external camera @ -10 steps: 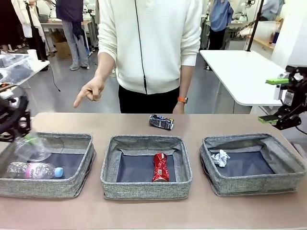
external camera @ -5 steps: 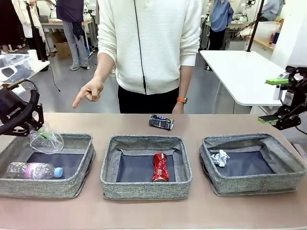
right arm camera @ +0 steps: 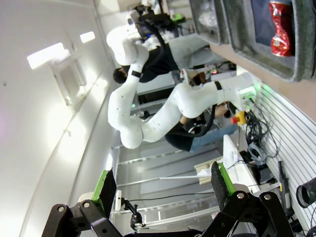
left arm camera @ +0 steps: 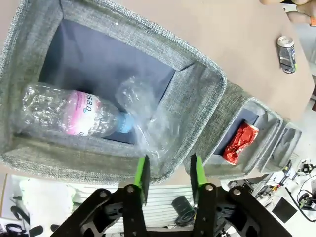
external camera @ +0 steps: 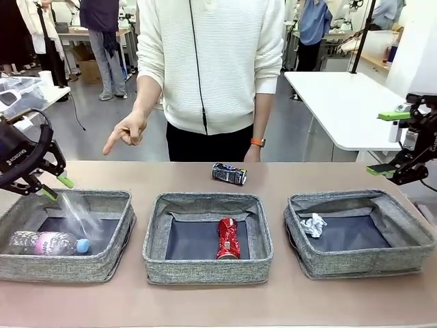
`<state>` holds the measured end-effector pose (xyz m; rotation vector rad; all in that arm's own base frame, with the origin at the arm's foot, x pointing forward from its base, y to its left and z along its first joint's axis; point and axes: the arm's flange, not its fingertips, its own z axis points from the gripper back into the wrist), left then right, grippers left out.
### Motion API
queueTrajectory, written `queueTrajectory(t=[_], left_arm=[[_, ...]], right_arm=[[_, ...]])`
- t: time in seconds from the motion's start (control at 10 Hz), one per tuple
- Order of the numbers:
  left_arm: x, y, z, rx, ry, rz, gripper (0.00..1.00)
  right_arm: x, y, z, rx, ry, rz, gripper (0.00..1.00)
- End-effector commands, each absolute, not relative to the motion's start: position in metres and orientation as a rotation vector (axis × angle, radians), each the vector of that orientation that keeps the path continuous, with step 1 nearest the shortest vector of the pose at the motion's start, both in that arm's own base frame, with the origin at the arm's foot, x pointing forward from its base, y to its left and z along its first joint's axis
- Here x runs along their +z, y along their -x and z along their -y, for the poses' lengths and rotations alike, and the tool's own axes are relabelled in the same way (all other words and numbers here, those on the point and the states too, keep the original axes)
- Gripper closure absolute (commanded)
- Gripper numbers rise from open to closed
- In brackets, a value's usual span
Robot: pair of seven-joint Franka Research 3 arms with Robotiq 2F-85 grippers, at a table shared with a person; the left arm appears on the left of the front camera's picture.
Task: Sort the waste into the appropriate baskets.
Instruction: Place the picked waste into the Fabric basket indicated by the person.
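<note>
A: A workshop room with white benches behind, and a brown table (external camera: 205, 301) carrying three grey baskets. How do the hands stand?

B: The left hand (external camera: 53, 186) hangs over the far rim of the left basket (external camera: 102, 268), its fingers partly apart with nothing between them. The clear plastic cup (external camera: 80, 217) is free of them and appears to be dropping into that basket, above the clear plastic bottle (external camera: 49, 242) lying on its bottom. The right hand (external camera: 387, 143) waits wide open and empty, high beside the right basket (external camera: 410, 254).

A: And the rest of the waste?

B: The crushed red can (external camera: 228, 238) lies in the middle basket (external camera: 205, 270), the white paper wad (external camera: 314, 225) in the right one. The dark printed can (external camera: 229, 174) lies on the table beyond the middle basket, near the person.

A: How to finish the step well?

B: I'd lift straight up, clear of the rim, so the fingers don't snag the fabric wall.

A: Anything unclear?

B: The cup is a blurred, see-through smear; whether it has landed I can't tell.
</note>
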<state>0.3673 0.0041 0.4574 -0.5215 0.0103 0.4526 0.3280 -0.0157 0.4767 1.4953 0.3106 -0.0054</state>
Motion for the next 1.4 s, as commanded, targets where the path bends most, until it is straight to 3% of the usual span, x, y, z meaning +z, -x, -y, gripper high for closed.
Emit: queueTrajectory(t=[0.0,0.4,0.5,0.8,1.0,1.2,1.3], left_arm=[[0.460,-0.365,-0.008,0.432,0.513,-0.003,0.00],[0.471,-0.364,0.001,0.362,0.557,-0.057,0.00],[0.483,-0.360,0.008,0.246,0.680,-0.085,0.00],[0.525,-0.353,0.023,-0.291,1.291,-0.090,0.00],[0.536,-0.357,0.024,-0.467,1.393,-0.052,0.00],[0.529,-0.342,0.013,-0.643,1.410,0.142,0.00],[0.524,-0.340,0.009,-0.533,1.433,0.116,0.00]], right_arm=[[0.482,-0.328,0.015,-0.022,-1.501,-0.326,0.00],[0.482,-0.328,0.015,-0.022,-1.501,-0.326,0.00],[0.482,-0.328,0.015,-0.022,-1.501,-0.326,0.00],[0.482,-0.328,0.015,-0.022,-1.501,-0.326,0.00],[0.482,-0.328,0.015,-0.022,-1.501,-0.326,0.00],[0.482,-0.328,0.015,-0.022,-1.501,-0.326,0.00],[0.482,-0.328,0.015,-0.022,-1.501,-0.326,0.00]])
